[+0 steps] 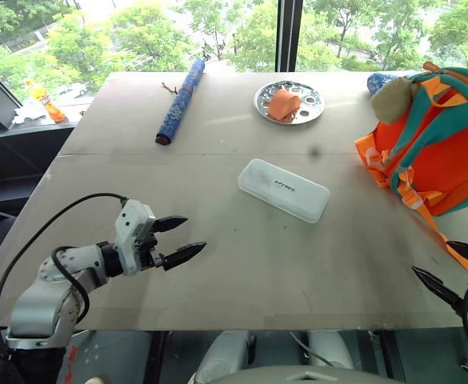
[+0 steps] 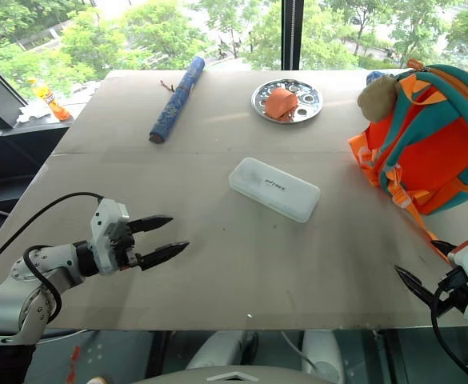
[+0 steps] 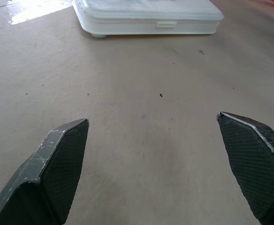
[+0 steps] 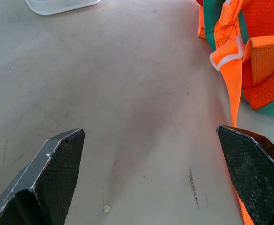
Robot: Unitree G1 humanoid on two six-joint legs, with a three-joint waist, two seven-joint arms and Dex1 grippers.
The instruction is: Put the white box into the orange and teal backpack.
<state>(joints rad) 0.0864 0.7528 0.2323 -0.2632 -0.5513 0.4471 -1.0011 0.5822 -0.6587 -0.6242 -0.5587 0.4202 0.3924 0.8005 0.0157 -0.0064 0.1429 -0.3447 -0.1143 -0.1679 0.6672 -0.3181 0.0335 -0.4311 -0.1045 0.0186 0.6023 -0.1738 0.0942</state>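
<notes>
The white box lies flat near the middle of the table, its small dark lettering facing up. To its right, the orange and teal backpack sits at the table's right edge with a beige plush charm at its top and an orange strap trailing toward me. My left gripper hovers open over the front left of the table and points at the box, well short of it. At the front right corner my right gripper is open beside the strap, holding nothing.
A blue patterned rolled tube lies at the back left. A round silver plate holding an orange object stands at the back centre. A blue item peeks out behind the backpack. Windows run behind the table's far edge.
</notes>
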